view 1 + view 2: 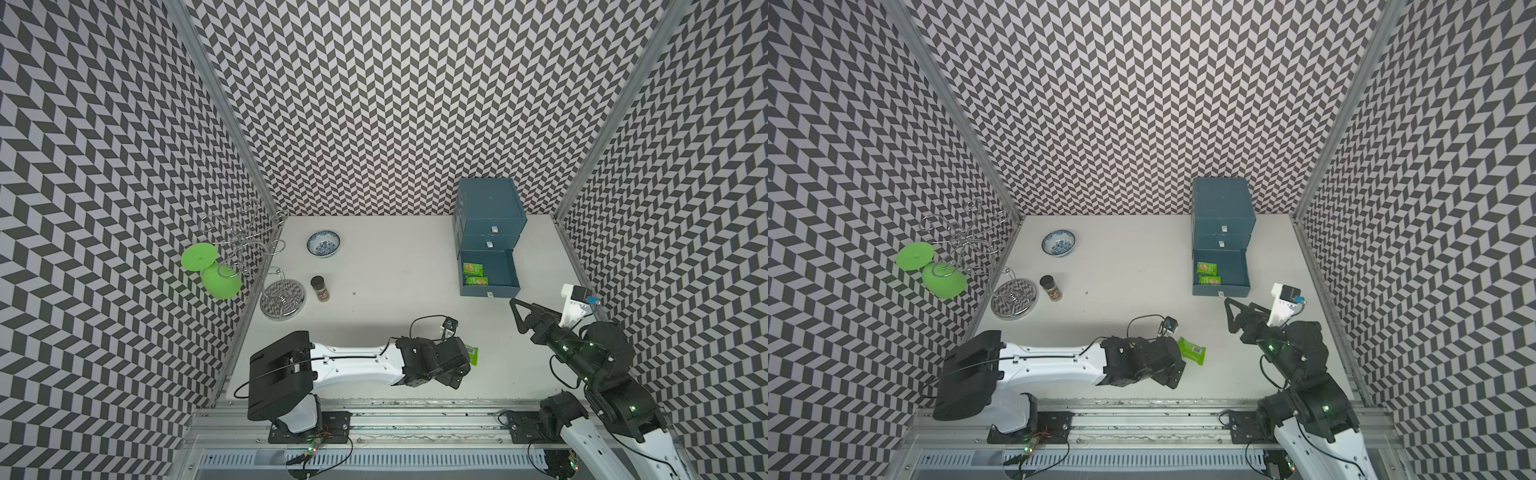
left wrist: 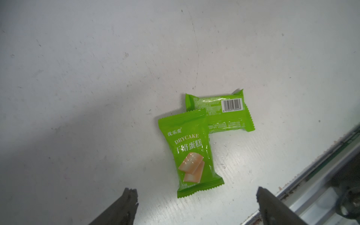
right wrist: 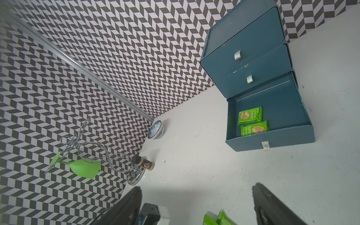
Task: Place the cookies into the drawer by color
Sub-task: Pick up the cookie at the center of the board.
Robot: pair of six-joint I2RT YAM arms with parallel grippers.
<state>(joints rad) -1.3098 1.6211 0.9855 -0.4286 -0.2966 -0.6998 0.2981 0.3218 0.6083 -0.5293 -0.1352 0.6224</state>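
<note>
Showing two green packets (image 1: 1205, 267) lying in open bottom drawer (image 1: 1231, 266), centre right; showing third packet (image 1: 1194, 352) beside left arm (image 1: 1050, 365), lower centre.

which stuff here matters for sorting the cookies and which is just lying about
Job: loose green cookie packets; stowed green cookie packets; open bottom drawer; blue drawer unit.
Lying about: patterned bowl; spice jar; wire rack; green goblet.

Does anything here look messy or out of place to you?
Only slightly: on the table, two green cookie packets lie crossed, the picture-side-up packet overlapping a barcode-side-up packet. The two green packets in the open bottom drawer lie side by side, pictures up. Nothing looks spilled or torn.
</note>
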